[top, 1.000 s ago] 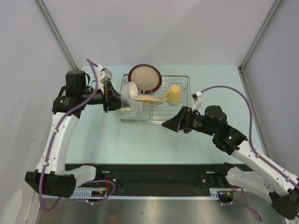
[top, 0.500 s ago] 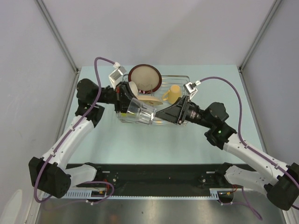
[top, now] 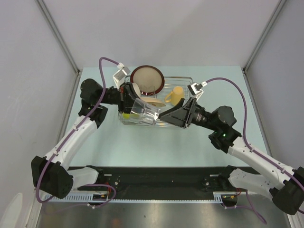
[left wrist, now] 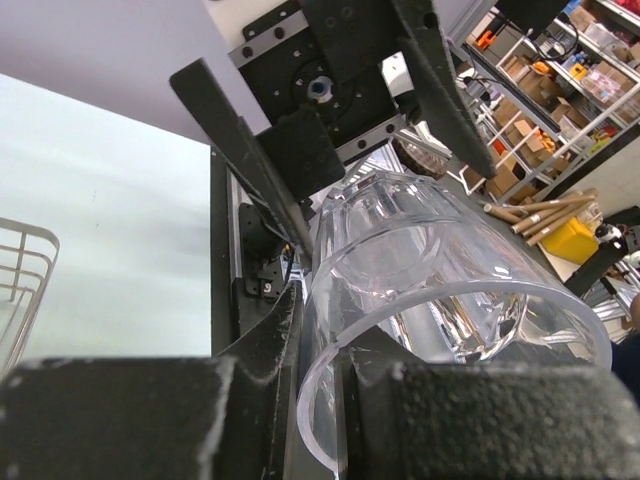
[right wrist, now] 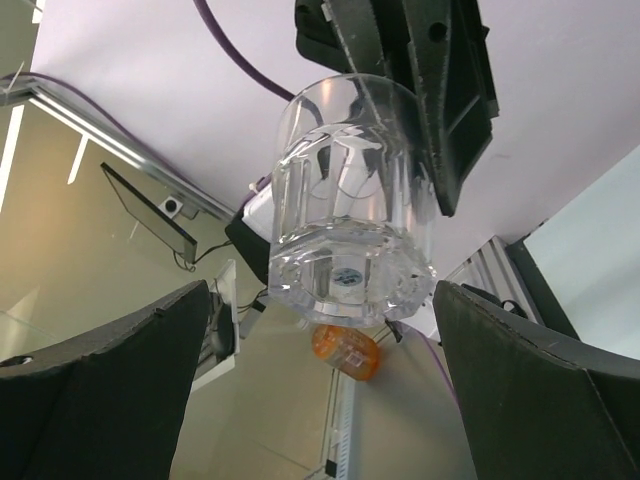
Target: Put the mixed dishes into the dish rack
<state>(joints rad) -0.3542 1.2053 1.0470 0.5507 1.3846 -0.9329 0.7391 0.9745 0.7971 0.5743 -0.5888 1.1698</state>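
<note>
Left fingers clamp the clear glass; right wrist view shows right fingers spread, not touching.

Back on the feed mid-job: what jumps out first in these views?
A clear glass is held sideways in mid-air by the left tool, which pinches its rim, over the near side of the dish rack. The right tool faces the glass's base, open, fingers either side without touching. A red-rimmed plate stands at the rack's far edge.
</note>
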